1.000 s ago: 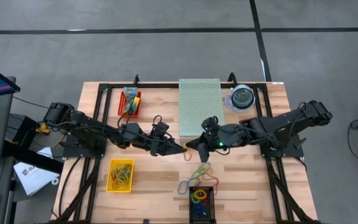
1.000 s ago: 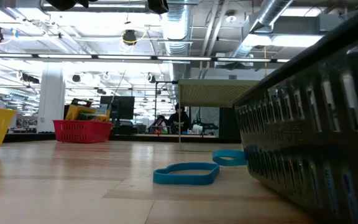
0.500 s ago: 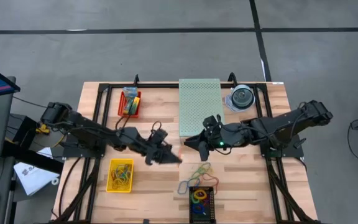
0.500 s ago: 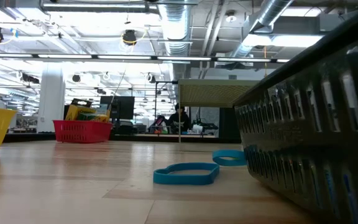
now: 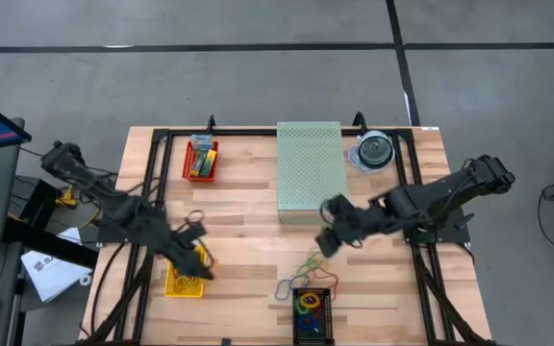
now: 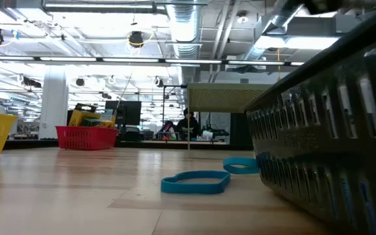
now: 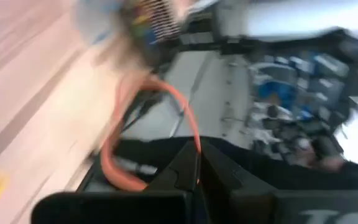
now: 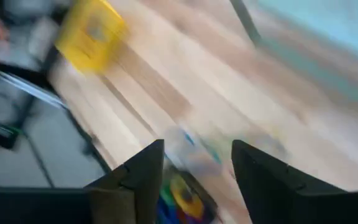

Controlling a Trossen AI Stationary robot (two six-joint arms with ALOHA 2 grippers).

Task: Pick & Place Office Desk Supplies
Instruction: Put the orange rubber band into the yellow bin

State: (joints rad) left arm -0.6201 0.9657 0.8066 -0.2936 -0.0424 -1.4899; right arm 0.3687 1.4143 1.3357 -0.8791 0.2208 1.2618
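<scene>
My left gripper [image 5: 200, 263] is over the yellow basket [image 5: 175, 284] near the table's front left and is shut on an orange rubber band [image 7: 124, 130]. The basket holds several coloured bands. My right gripper [image 5: 326, 241] is open and empty [image 8: 197, 163], just on the far side of several loose bands [image 5: 308, 263] lying flat on the wood. Two blue bands [image 6: 196, 183] show in the low view. A black basket [image 5: 311, 313] at the front edge holds more bands. Crayon boxes [image 5: 200, 154] lie in a red basket. My left gripper pinches one spot of the orange rubber band's loop [image 7: 195, 155] between its two shut fingertips. The rest of the loop stands out slack ahead of the fingers, clear of the table.
The pale green perforated box [image 5: 309, 171] stands at the far middle, and the clear disc case [image 5: 373, 151] is to its right. The red basket [image 5: 189, 171] is at the far left. Bare wood lies between the yellow and black baskets.
The two grippers, close together at the table's middle, have parted. My left gripper has swung toward the table's left and near edge to over the yellow basket. My right gripper has moved a little toward the near edge, toward the loose bands.
</scene>
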